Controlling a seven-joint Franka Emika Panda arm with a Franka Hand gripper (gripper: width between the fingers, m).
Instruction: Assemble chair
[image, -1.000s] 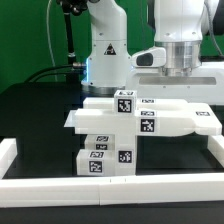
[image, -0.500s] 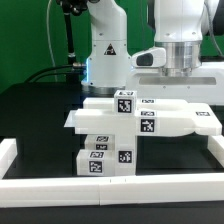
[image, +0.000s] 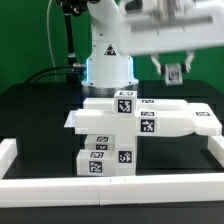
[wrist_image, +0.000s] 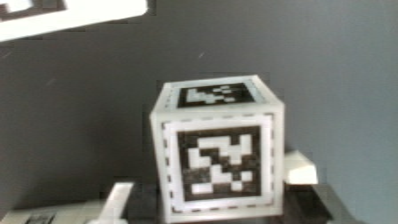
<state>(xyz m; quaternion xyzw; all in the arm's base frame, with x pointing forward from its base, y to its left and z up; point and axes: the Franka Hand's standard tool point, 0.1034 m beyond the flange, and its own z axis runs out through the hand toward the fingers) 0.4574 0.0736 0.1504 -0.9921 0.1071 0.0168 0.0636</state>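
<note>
The chair's parts are matte-white pieces with black-and-white tags. Flat slabs (image: 140, 120) lie stacked in the middle of the black table, and small blocks (image: 100, 160) stand in front of them. My gripper (image: 175, 71) hangs blurred above the slabs' far right end, clear of them. In the wrist view a small tagged chair block (wrist_image: 217, 150) sits upright between my fingers (wrist_image: 118, 196), with the gripper (wrist_image: 214, 200) shut on its upper part. Tags show on its top and front faces.
Plain white border rails run along the front (image: 110, 188), the exterior view's left (image: 8, 150) and right (image: 214, 150). The robot's base (image: 108, 55) stands behind the slabs. A white piece (wrist_image: 63, 15) shows at the edge of the wrist view.
The arm has swung up and away from the slabs, blurred with motion, with the gripper still shut. The slabs and blocks on the table have not moved.
</note>
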